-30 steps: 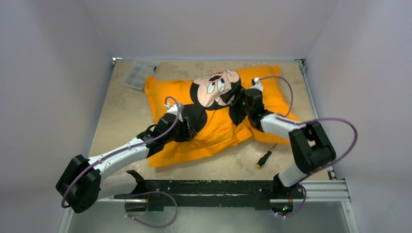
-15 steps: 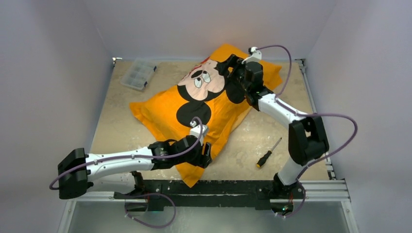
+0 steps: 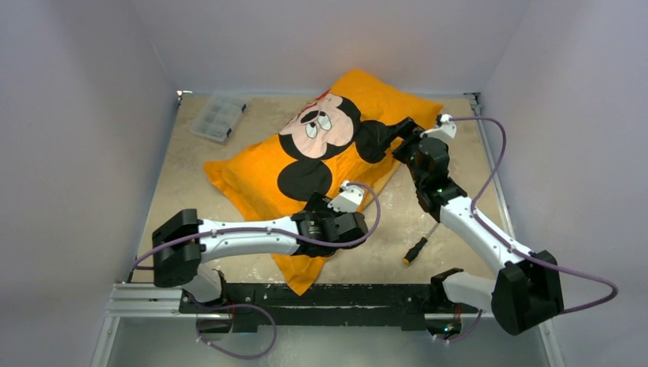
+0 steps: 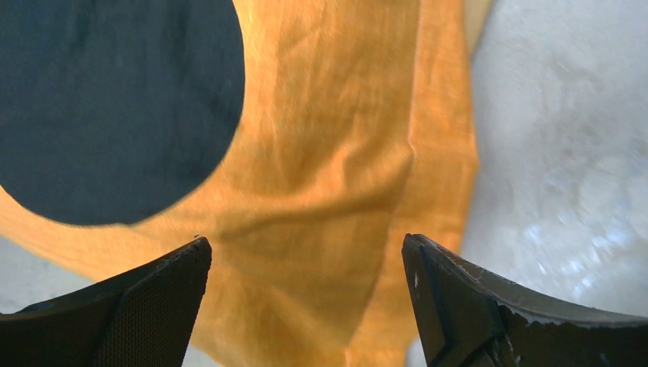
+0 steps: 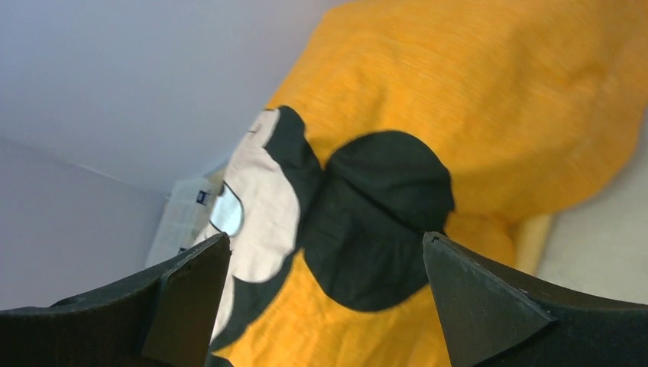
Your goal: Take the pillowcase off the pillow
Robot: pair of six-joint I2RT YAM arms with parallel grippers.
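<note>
I have the pillowcase (image 3: 345, 167) lying slantwise across the table (image 3: 191, 176). Its far end is propped against the back wall and its near corner points at the arm bases. The side with the mouse face (image 3: 317, 126) is up. The cover looks full and plump, so the pillow is inside it, but I can see none of the pillow itself.

My left gripper (image 4: 306, 246) sits low over the near end of the cover, close to its right edge. Its 2 fingers stand wide apart. Wrinkled orange cloth lies between and below them, and nothing is pinched. In the left wrist view, 1 black ear (image 4: 115, 107) fills the upper left and bare table shows to the right of the cloth edge.

My right gripper (image 5: 325, 238) is up at the far end, just beside the other black ear (image 3: 374, 141). Its fingers are also spread wide and hold nothing. From the wrist view I cannot tell whether its tips touch the cloth.

A clear plastic box (image 3: 218, 117) sits in the far left corner of the table, apart from the cover. A screwdriver (image 3: 419, 246) lies on the table under the right arm, near the right edge of the cover but not touching it.
</note>
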